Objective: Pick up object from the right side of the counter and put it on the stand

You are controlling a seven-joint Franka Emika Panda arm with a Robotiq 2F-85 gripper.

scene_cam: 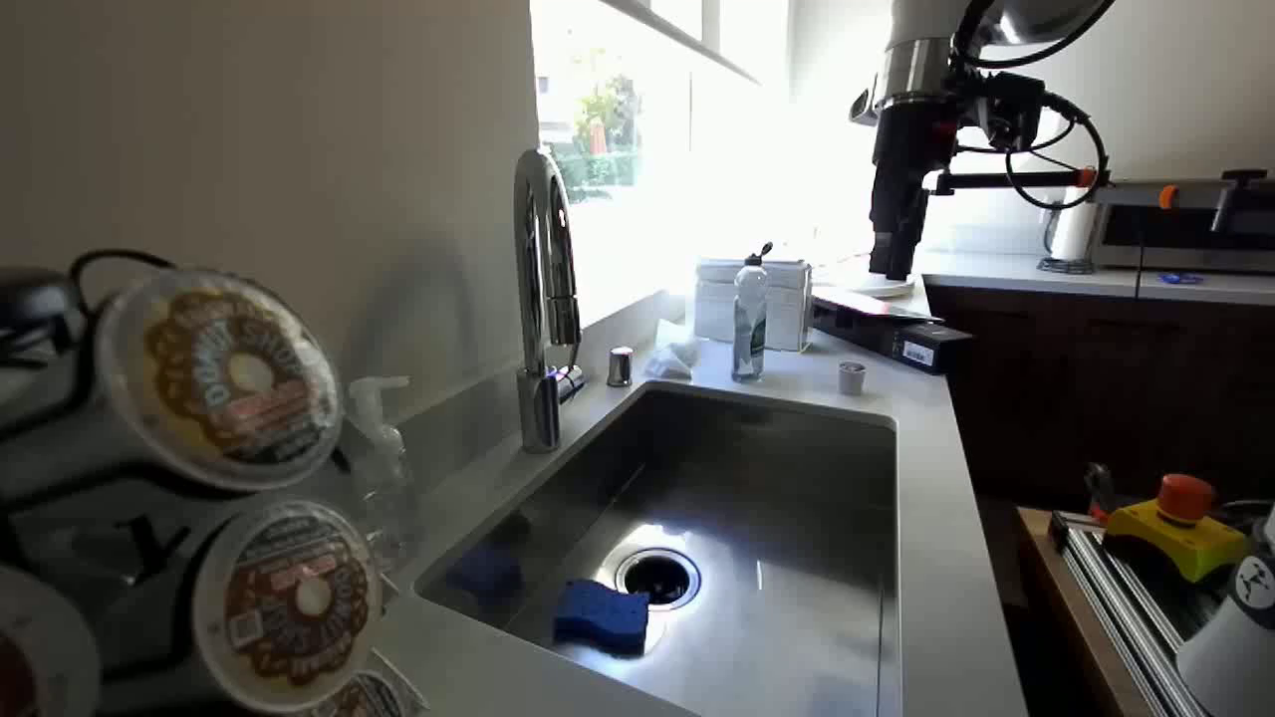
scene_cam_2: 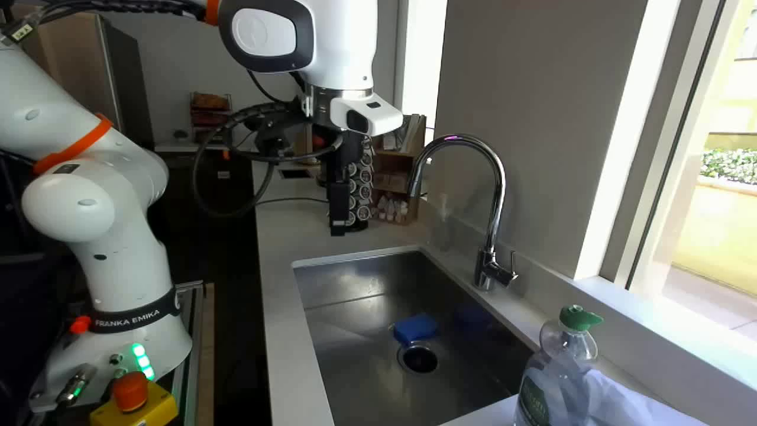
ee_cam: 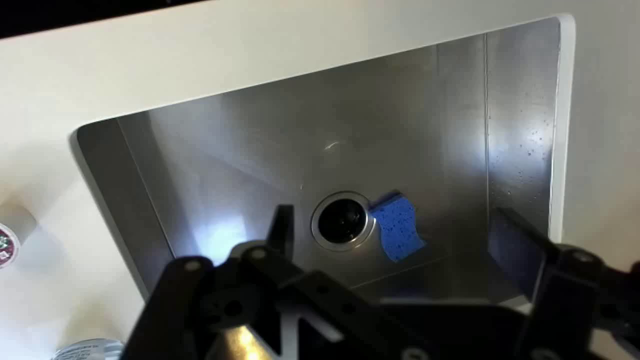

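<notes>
A small white pod (scene_cam: 852, 378) stands on the pale grey counter (scene_cam: 951, 498) beyond the sink. In the wrist view the pod (ee_cam: 14, 232) is at the left edge, its lid reddish and green. The stand (scene_cam: 129, 488), a dark rack of doughnut-printed pods, is close at the left in an exterior view; its base (scene_cam_2: 358, 226) shows partly behind my gripper in an exterior view. My gripper (scene_cam: 890, 267) points down, high over the counter. It also shows in an exterior view (scene_cam_2: 338, 229). In the wrist view the gripper (ee_cam: 397, 230) has fingers wide apart, holding nothing, above the sink.
The steel sink (scene_cam: 797, 597) holds a blue sponge (scene_cam: 601, 615) beside the drain. A tall chrome tap (scene_cam: 538, 319) stands by the wall. A clear bottle (scene_cam: 750, 324), a silver cap (scene_cam: 620, 366), white packets (scene_cam: 787, 299) and a black box (scene_cam: 887, 337) stand near the pod.
</notes>
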